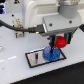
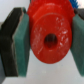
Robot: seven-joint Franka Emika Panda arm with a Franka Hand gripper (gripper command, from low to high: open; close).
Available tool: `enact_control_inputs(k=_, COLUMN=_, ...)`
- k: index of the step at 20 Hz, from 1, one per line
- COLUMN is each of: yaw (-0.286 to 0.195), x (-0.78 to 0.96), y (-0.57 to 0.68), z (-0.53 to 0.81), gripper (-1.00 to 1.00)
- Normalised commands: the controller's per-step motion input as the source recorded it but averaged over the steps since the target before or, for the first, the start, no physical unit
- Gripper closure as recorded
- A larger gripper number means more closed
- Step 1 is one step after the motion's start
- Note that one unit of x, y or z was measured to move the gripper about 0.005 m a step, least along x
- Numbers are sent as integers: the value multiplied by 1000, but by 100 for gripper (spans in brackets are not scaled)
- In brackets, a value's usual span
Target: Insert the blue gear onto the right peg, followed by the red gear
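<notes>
Here the gripper [image 2: 45, 42] is clamped on the red gear [image 2: 50, 40]; in the wrist view its teal pads [image 2: 22, 45] press against the gear's smooth raised hub on both sides, and the dark hole of the raised hub faces the camera; in the exterior view the red gear [image 1: 61, 41] hangs between the fingers, above and just to the exterior view's right of the blue gear [image 1: 49, 53]; the blue gear lies flat on the grey plate [image 1: 35, 58], at its right end; a thin dark pin [image 1: 36, 56] stands on the plate's left part; the plate rests on a white table [image 1: 15, 72].
</notes>
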Motion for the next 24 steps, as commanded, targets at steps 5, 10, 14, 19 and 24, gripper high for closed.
enact_control_inputs(k=5, yaw=0, x=81, y=-179, z=-96, gripper=100)
enact_control_inputs(k=10, yaw=0, x=62, y=-192, z=-77, gripper=100)
enact_control_inputs(k=14, yaw=0, x=57, y=-32, z=-32, gripper=100)
enact_control_inputs(k=19, yaw=0, x=39, y=4, z=250, gripper=100)
enact_control_inputs(k=24, yaw=0, x=25, y=-1, z=251, gripper=100)
